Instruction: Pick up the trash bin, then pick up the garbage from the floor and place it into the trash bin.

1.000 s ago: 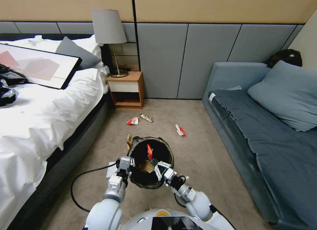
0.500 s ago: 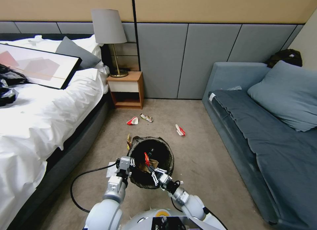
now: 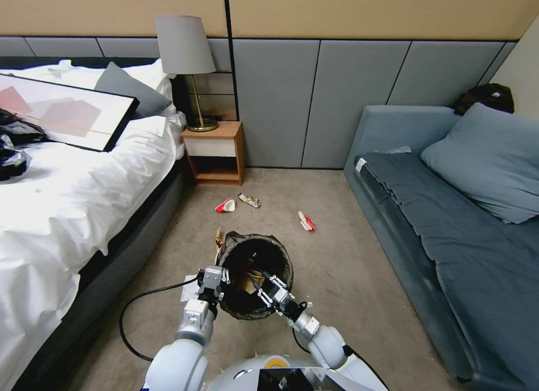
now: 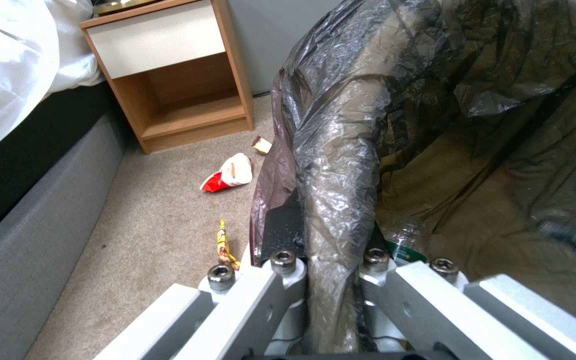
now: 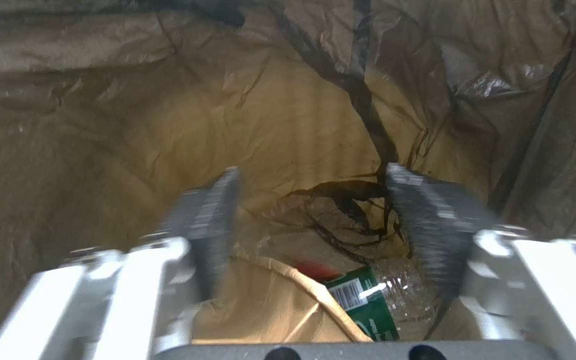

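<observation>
Between the bed [image 3: 67, 211] and the sofa [image 3: 449, 239], the head view shows the trash bin [image 3: 255, 276] held up off the floor just in front of the robot. The left gripper [image 3: 216, 281] pinches the bin's near left rim and holds it. The right gripper [image 3: 266, 287] reaches over the near right rim, into the mouth of the bin. Three bits of garbage lie farther off on the carpet: a red-and-white wrapper [image 3: 225, 205], a small packet [image 3: 249, 200] and another red-and-white wrapper [image 3: 306, 221] toward the sofa. That last one lies on the right arm's side, so I think the free right arm is the one to fetch it.

In the left wrist view, the left gripper [image 4: 325, 270] is squeezed tight on the bag-covered rim [image 4: 338, 165]. A yellow wrapper [image 4: 225, 245] lies on the floor just beside the bin.

In the right wrist view, the right gripper [image 5: 315, 220] is spread wide with nothing in it. Below it, at the bottom of the bag [image 5: 135, 140], lie a plastic bottle [image 5: 368, 295] and a brown scrap [image 5: 268, 305].
</observation>
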